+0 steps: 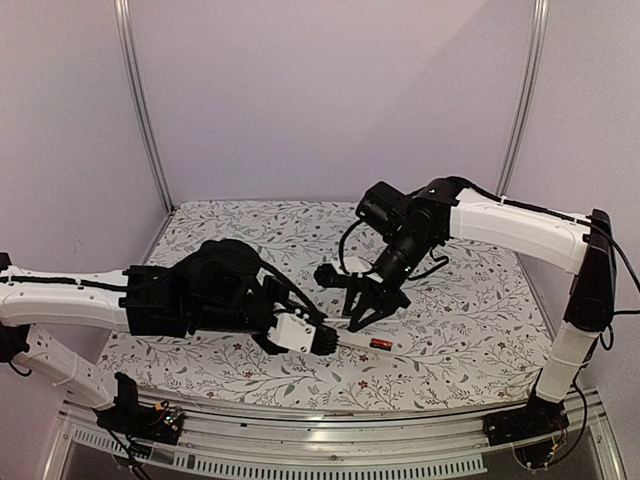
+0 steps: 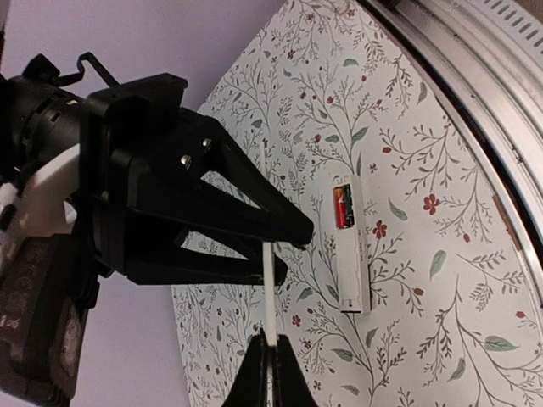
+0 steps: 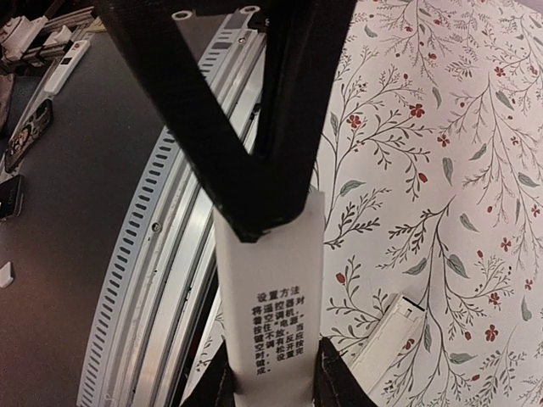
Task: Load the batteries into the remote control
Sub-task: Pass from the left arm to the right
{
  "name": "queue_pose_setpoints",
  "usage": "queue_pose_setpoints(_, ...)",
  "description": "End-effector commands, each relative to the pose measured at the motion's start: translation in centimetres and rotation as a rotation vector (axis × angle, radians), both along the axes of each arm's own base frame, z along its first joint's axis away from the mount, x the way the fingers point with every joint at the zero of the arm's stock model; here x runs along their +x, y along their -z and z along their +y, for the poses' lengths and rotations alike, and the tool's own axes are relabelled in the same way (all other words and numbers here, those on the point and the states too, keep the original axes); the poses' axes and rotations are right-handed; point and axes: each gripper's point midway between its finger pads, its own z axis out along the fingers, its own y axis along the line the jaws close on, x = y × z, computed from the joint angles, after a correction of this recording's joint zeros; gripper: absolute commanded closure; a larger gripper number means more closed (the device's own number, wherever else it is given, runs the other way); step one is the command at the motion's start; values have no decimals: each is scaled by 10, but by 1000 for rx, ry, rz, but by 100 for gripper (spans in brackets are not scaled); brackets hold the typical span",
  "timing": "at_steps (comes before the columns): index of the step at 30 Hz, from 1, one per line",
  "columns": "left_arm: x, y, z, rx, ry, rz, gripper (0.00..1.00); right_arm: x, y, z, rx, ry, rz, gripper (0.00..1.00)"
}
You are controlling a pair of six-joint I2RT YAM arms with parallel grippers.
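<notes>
The left pincer (image 2: 270, 346) and right pincer (image 2: 285, 253) both clench the white cover (image 3: 276, 297) (remote (image 2: 357, 263) lying nearby holds a battery (image 2: 342, 208)).

Slim white plastic remote control (image 2: 356, 271) lies flat on the floral-print table (image 2: 441, 102), back up, bay uncovered — one small red-and-black cylindrical battery (image 2: 343, 208) seated near one end. Its thin white cover (image 3: 276, 288), printed with Chinese text, is raised off the surface — apart from the body.

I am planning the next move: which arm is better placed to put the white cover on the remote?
Probably the left. The left gripper is shut on the cover, and the remote, one battery inside, lies close beside it. The right gripper is only at the cover's far end.
</notes>
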Motion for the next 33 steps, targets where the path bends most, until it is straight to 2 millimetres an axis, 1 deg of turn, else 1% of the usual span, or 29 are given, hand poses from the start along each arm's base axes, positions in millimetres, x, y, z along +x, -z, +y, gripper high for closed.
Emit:
queue_pose_setpoints(1,1,-2,-4,-35,-22,-3,95,10,-20,6,51,40,-74,81)
queue_pose_setpoints(3,6,-3,-4,-50,-53,-10,78,15,-17,5,43,60,-95,81)
queue_pose_setpoints(5,11,-3,-2,-70,-85,-13,59,21,-10,3,30,91,-125,81)
queue_pose_setpoints(7,14,-5,-1,-96,-107,3,45,29,-4,3,23,130,-160,81)
queue_pose_setpoints(9,16,-11,1,-147,-129,41,35,40,1,0,8,185,-194,81)
queue_pose_setpoints(10,20,-17,4,-197,-159,84,32,48,4,-2,0,218,-220,81)
queue_pose_setpoints(12,31,-40,9,-358,-210,180,26,67,8,-5,-19,316,-274,80)
queue_pose_setpoints(14,42,-63,21,-543,-247,344,25,85,7,-7,-18,407,-338,80)
queue_pose_setpoints(15,48,-71,30,-641,-269,434,24,93,1,-8,0,450,-374,80)
queue_pose_setpoints(16,58,-81,43,-761,-309,520,23,100,-2,-9,14,500,-395,81)
queue_pose_setpoints(17,68,-84,57,-880,-349,595,23,109,-7,-12,28,551,-437,80)
queue_pose_setpoints(18,77,-83,71,-978,-400,690,22,115,-16,-14,58,602,-463,80)
queue_pose_setpoints(19,86,-81,82,-1054,-449,773,23,119,-18,-16,73,649,-482,80)
queue_pose_setpoints(20,94,-75,90,-1109,-502,850,23,123,-25,-17,96,686,-513,80)
queue_pose_setpoints(21,101,-68,94,-1140,-548,921,24,126,-28,-18,110,724,-538,80)
queue_pose_setpoints(23,110,-54,93,-1154,-616,1034,24,126,-35,-19,141,770,-577,80)
queue_pose_setpoints(26,120,-35,79,-1139,-675,1197,23,127,-35,-17,149,803,-599,80)
queue_pose_setpoints(29,123,-32,61,-1129,-636,1341,22,132,-23,-17,91,846,-616,81)
queue_pose_setpoints(30,123,-33,56,-1132,-620,1372,21,132,-18,-15,75,852,-621,81)
queue_pose_setpoints(33,126,-30,45,-1143,-582,1444,18,126,-12,-8,76,836,-630,81)
